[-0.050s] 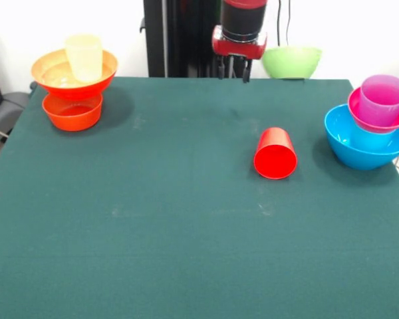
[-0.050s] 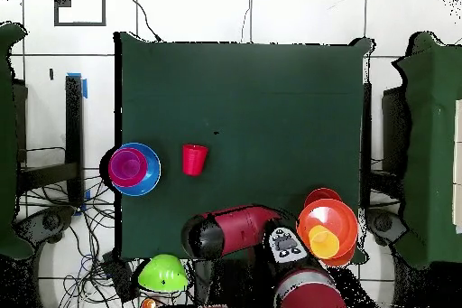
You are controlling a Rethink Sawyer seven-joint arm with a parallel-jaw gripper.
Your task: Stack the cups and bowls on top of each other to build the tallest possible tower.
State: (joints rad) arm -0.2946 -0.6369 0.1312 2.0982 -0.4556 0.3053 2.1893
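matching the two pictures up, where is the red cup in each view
Front view: the red cup lies on its side right of centre, mouth toward the camera.
Overhead view: the red cup is left of centre.
Shared landmark: the blue bowl stack beside it.

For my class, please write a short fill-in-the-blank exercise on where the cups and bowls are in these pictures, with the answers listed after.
1. The red cup lies on its ____ on the table.
2. The yellow cup stands inside the wide ____ bowl.
3. The purple cup sits in the magenta bowl, which rests in the large ____ bowl.
4. The tool holds ____.

Answers: side; orange; blue; nothing
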